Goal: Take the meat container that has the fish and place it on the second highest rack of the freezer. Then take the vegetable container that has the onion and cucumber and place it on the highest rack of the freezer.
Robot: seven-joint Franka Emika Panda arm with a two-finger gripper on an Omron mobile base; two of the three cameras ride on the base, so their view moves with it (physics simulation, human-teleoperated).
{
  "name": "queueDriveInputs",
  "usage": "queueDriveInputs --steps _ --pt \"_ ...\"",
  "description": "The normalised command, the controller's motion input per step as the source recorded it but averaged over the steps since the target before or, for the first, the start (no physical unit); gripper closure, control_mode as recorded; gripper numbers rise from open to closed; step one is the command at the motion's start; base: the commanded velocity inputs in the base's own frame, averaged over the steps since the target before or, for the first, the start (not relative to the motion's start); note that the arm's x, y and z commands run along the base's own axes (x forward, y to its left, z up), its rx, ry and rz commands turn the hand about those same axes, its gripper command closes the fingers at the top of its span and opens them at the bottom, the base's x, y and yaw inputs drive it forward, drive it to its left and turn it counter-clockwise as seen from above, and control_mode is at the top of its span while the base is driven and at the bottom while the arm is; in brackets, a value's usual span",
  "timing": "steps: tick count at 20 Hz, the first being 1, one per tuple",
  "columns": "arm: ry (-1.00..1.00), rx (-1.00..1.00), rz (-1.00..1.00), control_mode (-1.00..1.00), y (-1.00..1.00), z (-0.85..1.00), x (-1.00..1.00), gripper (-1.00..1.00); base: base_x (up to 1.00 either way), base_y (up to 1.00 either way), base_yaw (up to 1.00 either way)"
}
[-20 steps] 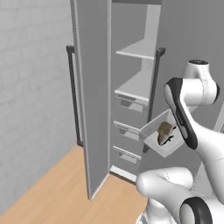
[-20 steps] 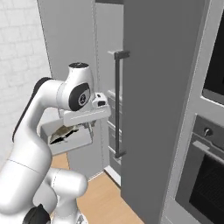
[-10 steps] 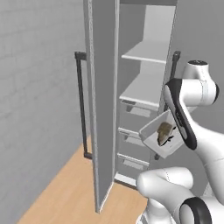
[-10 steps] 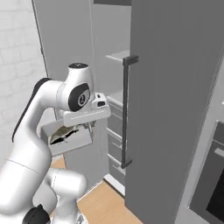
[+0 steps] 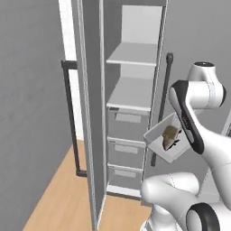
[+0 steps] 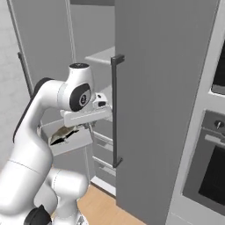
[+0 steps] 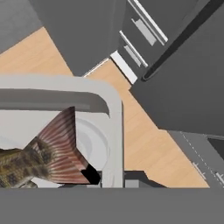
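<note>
The meat container is a shallow grey tray held tilted in the air, with the dark fish lying in it. My gripper is shut on the tray's rim, in front of the open freezer. In the right base view the meat container hangs below my hand, the fish showing in it. The hand view has the fish tail inside the tray wall, my gripper clamped on that wall. Two white shelves sit above grey drawers.
The freezer's open door stands edge-on at the left with a dark bar handle. A tall grey door with a dark handle stands close on the right, beside a black-fronted wall oven. Wooden floor lies below.
The whole scene has shifted as the base drove: the freezer interior now sits nearer and more central. The tray with the fish stays held in the same pose.
</note>
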Motion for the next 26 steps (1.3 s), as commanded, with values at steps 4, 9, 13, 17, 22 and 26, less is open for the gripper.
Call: queueDriveInputs --steps 4,9,13,17,22,26 --pt "0.0 0.0 0.0 1.0 0.0 0.0 0.0 1.0 0.47 0.59 -0.29" --pt "0.0 0.0 0.0 1.0 0.0 0.0 0.0 1.0 0.74 0.2 -0.2" --pt "0.0 0.0 0.0 1.0 0.0 0.0 0.0 1.0 0.52 0.0 -0.13" --pt "0.0 0.0 0.0 1.0 0.0 0.0 0.0 1.0 -0.09 0.01 -0.11" --pt "-0.01 0.16 -0.31 -1.0 0.23 -0.03 -0.31 1.0 -0.06 0.02 -0.03" --pt "0.0 0.29 -0.74 -1.0 0.19 -0.21 -0.03 1.0 0.0 0.0 0.0"
